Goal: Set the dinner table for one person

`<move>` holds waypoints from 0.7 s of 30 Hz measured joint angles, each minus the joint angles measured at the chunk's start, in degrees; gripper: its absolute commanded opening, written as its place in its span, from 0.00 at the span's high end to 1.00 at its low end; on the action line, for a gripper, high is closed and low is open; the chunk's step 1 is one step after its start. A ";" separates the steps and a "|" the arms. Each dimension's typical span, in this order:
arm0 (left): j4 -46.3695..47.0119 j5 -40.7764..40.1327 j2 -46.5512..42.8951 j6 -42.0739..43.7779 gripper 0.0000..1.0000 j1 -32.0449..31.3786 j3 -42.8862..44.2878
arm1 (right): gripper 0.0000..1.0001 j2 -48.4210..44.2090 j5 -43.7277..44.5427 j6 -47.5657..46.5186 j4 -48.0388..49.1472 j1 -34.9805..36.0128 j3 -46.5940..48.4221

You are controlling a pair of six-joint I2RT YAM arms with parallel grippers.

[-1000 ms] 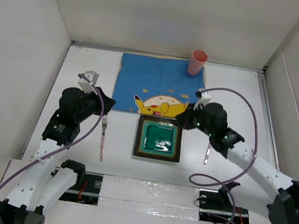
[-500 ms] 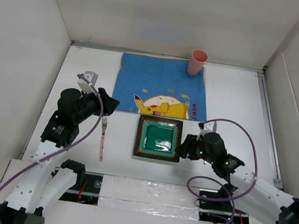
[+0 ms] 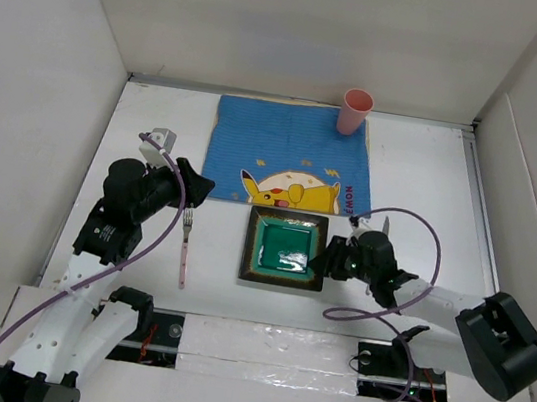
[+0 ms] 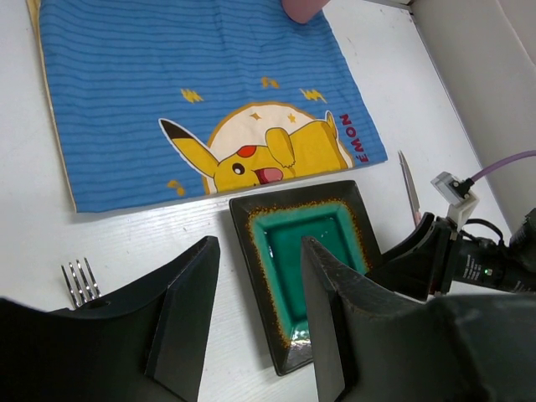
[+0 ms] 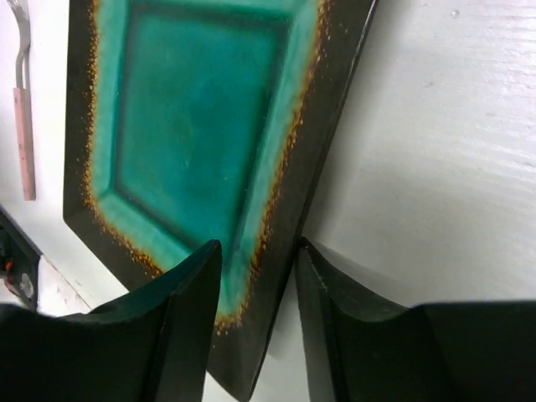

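A square plate [image 3: 286, 248] with a green glaze and dark rim lies on the white dinner table [image 3: 423, 184], just in front of the blue cartoon placemat [image 3: 286, 153]. My right gripper [image 3: 324, 260] is low at the plate's right rim. In the right wrist view this gripper [image 5: 258, 247] is open and its jaws straddle the plate [image 5: 193, 109] rim, one over the green glaze and one outside. My left gripper [image 3: 195, 187] hovers open and empty left of the plate, its view [image 4: 260, 244] looking down on plate [image 4: 285, 226] and placemat [image 4: 167, 84].
A pink-handled fork [image 3: 185, 247] lies left of the plate, its tines [image 4: 79, 280] by my left fingers. A knife [image 4: 408, 180] lies right of the plate, beside my right arm. A pink cup [image 3: 355, 112] stands on the placemat's far right corner. White walls surround the table.
My right gripper has come from the placemat's front right corner down toward me to the plate's right rim, and its jaws now stand apart around it. The left arm has hardly moved.
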 measured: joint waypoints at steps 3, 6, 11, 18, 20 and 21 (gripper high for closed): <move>-0.02 0.00 0.00 0.00 0.60 0.00 0.00 | 0.67 2.54 -1.22 0.79 4.13 -1.05 -0.61; -0.02 0.00 -0.02 0.00 0.60 0.00 0.00 | 0.83 3.96 -2.10 2.12 7.34 -2.16 -1.81; -0.02 -0.02 -0.02 0.00 0.60 0.00 0.00 | 1.00 3.89 -3.17 4.57 8.66 -2.86 -2.86; 0.00 0.04 -0.04 0.00 0.60 -0.02 0.00 | 1.00 -10.49 -3.65 4.35 -1.64 -1.64 -2.05; 0.00 0.07 -0.04 0.00 0.60 0.00 0.00 | 1.00 -13.97 -2.91 3.98 -4.83 -1.11 -0.13; 0.02 0.04 -0.04 0.00 0.60 0.00 0.00 | 1.00 -14.97 -2.54 3.80 -6.75 -0.90 1.25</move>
